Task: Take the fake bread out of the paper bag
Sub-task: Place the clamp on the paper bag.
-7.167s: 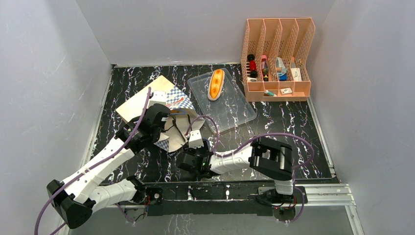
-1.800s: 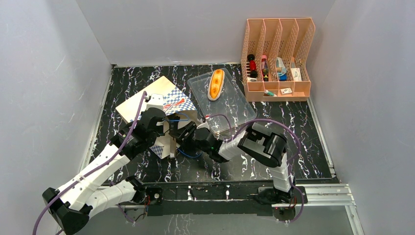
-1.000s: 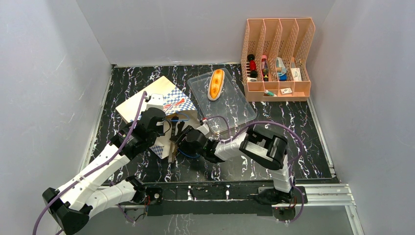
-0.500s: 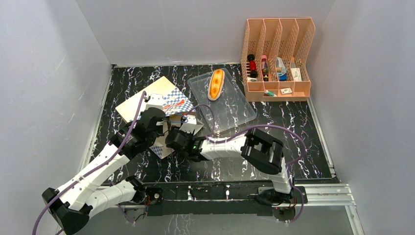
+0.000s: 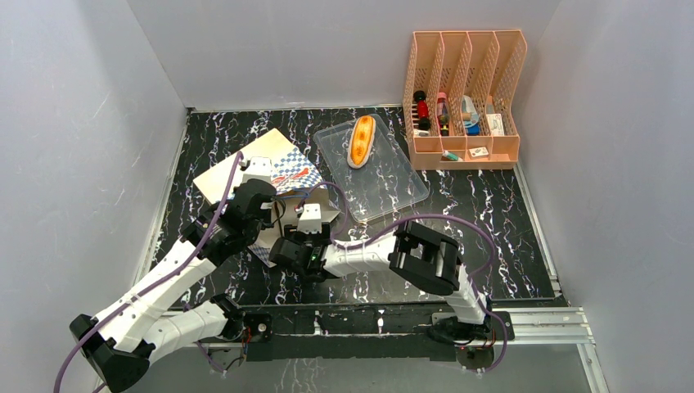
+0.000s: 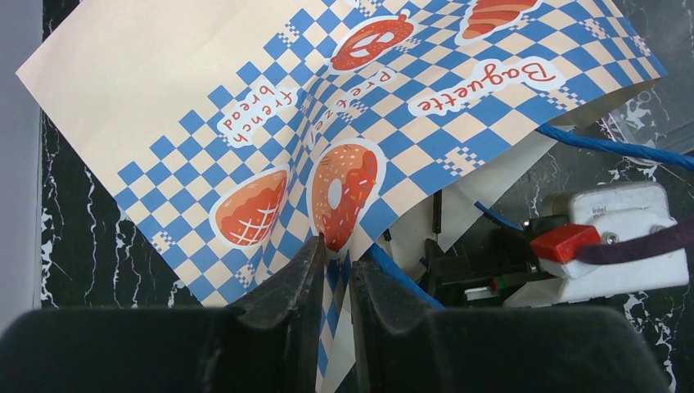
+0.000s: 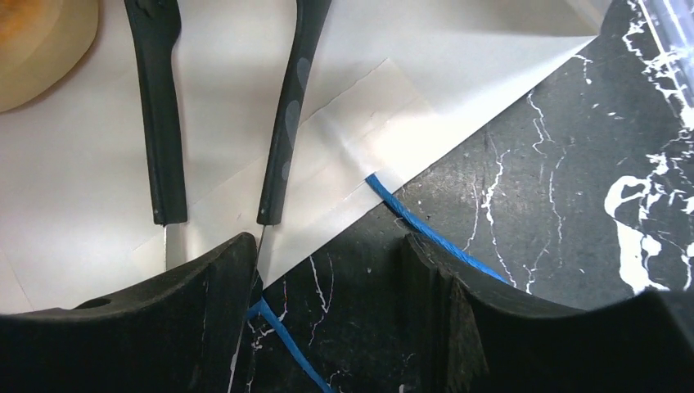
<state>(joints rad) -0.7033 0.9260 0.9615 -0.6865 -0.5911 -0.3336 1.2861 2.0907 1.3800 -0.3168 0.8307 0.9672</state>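
Left claw (image 6: 331, 246) and blue cord (image 6: 606, 147) at the paper bag (image 6: 164, 98) mouth; open tabletop (image 5: 483, 209) right of tray (image 5: 397, 180).

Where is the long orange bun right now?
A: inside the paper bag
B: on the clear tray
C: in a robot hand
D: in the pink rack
B: the long orange bun lies on the clear tray, apart from the paper bag.
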